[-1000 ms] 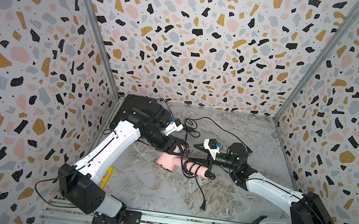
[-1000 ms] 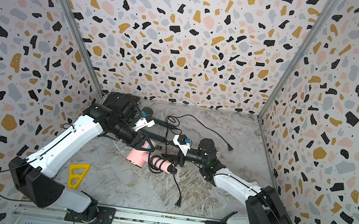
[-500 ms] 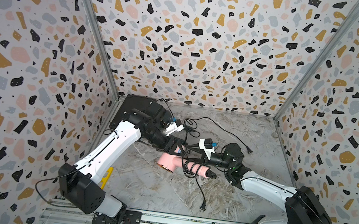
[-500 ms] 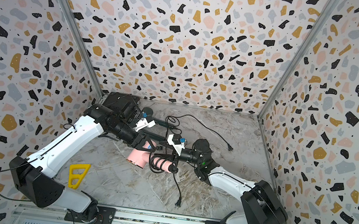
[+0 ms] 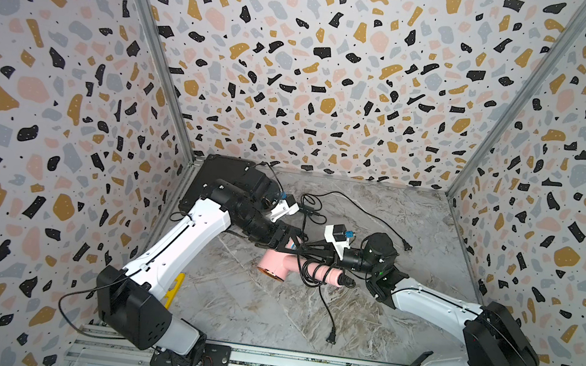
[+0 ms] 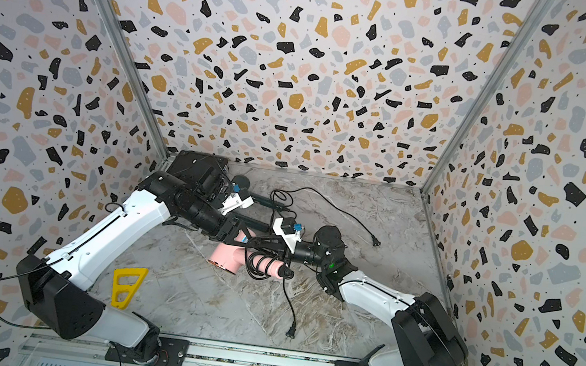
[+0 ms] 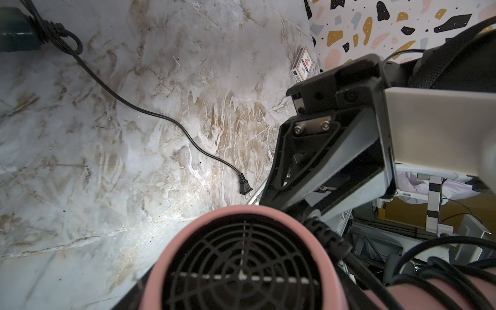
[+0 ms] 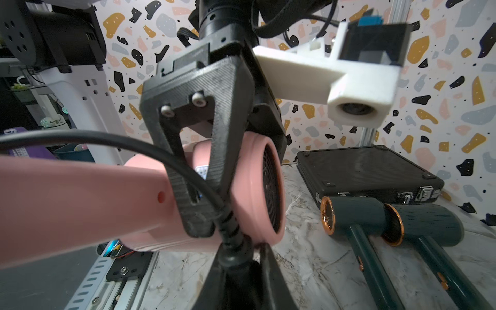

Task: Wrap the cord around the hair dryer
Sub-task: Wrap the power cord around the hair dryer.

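Pink hair dryer is held up above the table, with the cord looped a few times around its handle. The loose tail trails toward the near edge, plug flat on the marble. My left gripper holds the dryer's body. My right gripper comes in opposite, tips right by the loops, but it's too cluttered to read its jaws. Black case is in the far left corner.

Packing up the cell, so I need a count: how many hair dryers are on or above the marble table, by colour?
pink plastic hair dryer: 1
dark teal hair dryers with copper rings: 2
Total: 3
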